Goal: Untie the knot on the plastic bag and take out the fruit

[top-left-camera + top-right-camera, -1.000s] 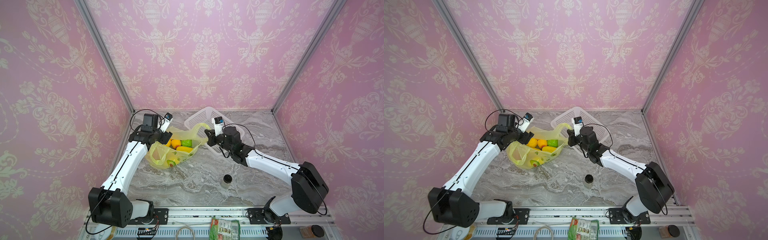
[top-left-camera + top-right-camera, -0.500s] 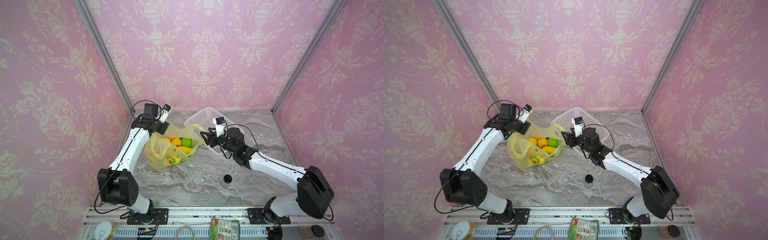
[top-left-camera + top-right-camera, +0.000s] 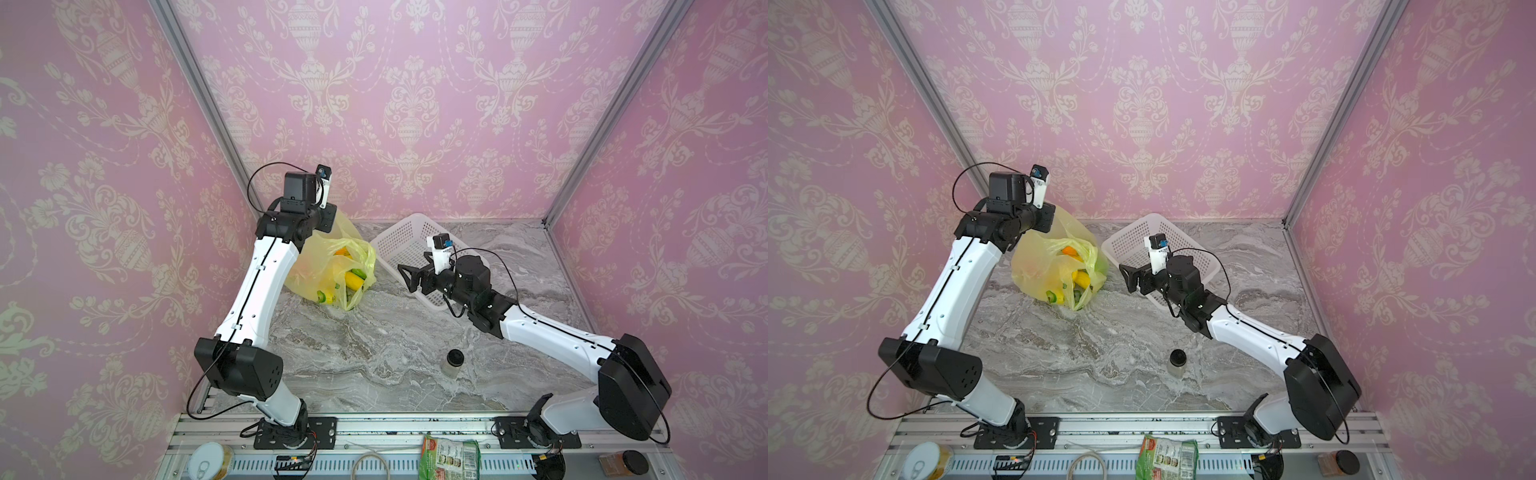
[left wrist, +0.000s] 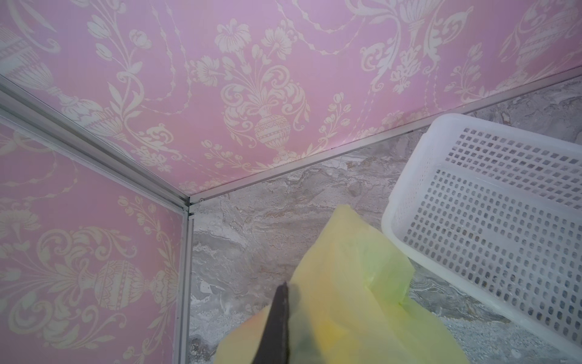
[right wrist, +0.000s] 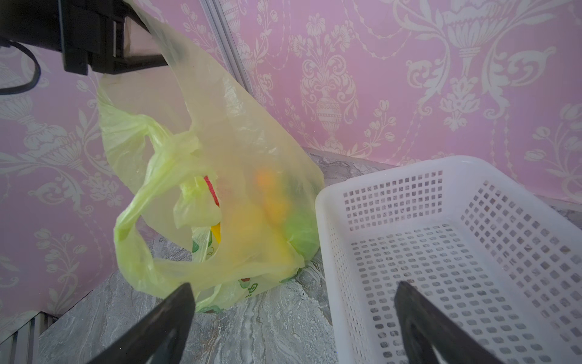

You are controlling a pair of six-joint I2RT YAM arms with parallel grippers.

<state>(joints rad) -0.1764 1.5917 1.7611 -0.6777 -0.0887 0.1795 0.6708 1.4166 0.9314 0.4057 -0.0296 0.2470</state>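
The plastic bag [image 3: 316, 266] sits at the table's [image 3: 374, 332] ten o'clock, fruit [image 3: 353, 280] inside: limp, slippery film we'd pinch at a handle loop [image 5: 132, 220]. Our left gripper [image 4: 280, 318] is clamped on its top edge, hoisted higher than before; our right gripper [image 3: 409, 278], at its three o'clock, has released and gapes.

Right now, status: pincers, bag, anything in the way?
Left pincer shut on thin translucent yellow-green plastic bag, holding one side up. Right pincer open, empty. Toy fruit inside bag. White perforated plastic basket close beside it.
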